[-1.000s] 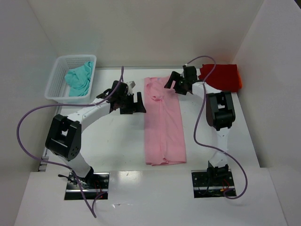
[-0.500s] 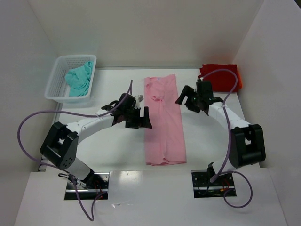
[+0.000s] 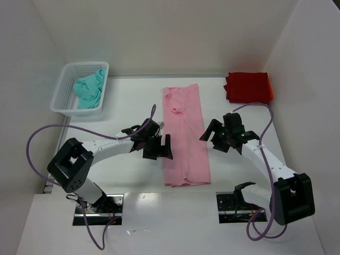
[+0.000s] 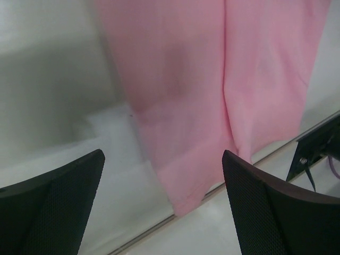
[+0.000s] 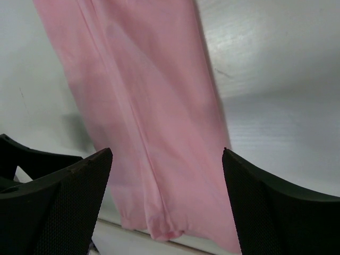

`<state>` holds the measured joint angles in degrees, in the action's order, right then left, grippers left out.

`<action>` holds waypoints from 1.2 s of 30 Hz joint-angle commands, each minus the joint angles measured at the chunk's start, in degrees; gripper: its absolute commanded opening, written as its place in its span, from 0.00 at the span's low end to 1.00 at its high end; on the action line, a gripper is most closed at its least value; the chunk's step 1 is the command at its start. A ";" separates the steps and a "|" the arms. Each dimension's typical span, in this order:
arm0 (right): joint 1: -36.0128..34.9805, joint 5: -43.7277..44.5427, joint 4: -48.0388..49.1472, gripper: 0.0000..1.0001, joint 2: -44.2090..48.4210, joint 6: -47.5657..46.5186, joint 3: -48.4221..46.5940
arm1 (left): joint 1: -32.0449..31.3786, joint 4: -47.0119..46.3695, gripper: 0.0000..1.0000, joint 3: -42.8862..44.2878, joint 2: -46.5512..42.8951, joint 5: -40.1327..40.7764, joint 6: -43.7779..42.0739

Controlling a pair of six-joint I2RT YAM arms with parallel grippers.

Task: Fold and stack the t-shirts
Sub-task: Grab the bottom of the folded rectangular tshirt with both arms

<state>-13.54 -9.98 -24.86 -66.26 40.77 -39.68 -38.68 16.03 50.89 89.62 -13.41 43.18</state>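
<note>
While flat, pink t-shirt [image 3: 184,139] between tools [image 3: 159,149] [image 3: 213,136]

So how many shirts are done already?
One looks done: the red t-shirt sits folded in the far right corner. The pink t-shirt lies as a long strip, with the left gripper and right gripper open beside it. The teal t-shirt lies crumpled in the mesh basket.

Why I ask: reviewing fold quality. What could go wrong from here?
The open left gripper and open right gripper flank the long-folded light pink cloth t-shirt; pinching only its top layer could undo the fold. Its near hem lies close to the white table's front edge, so dragging might pull it over.
</note>
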 commanded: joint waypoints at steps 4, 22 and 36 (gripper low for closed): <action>-9.74 2.50 -8.18 0.88 1.50 9.05 1.27 | -6.23 1.19 0.99 0.43 -3.32 -0.13 4.37; -11.77 9.88 4.30 0.95 0.25 9.24 0.22 | -3.26 -0.56 0.99 7.29 0.98 9.72 3.93; -7.03 9.89 8.95 0.98 -5.89 4.75 -4.17 | 5.63 -7.51 0.88 21.34 15.11 -4.06 -8.28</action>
<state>-21.04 -1.43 -19.59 -70.04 47.09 -40.34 -32.77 11.88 67.09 100.53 -9.47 40.23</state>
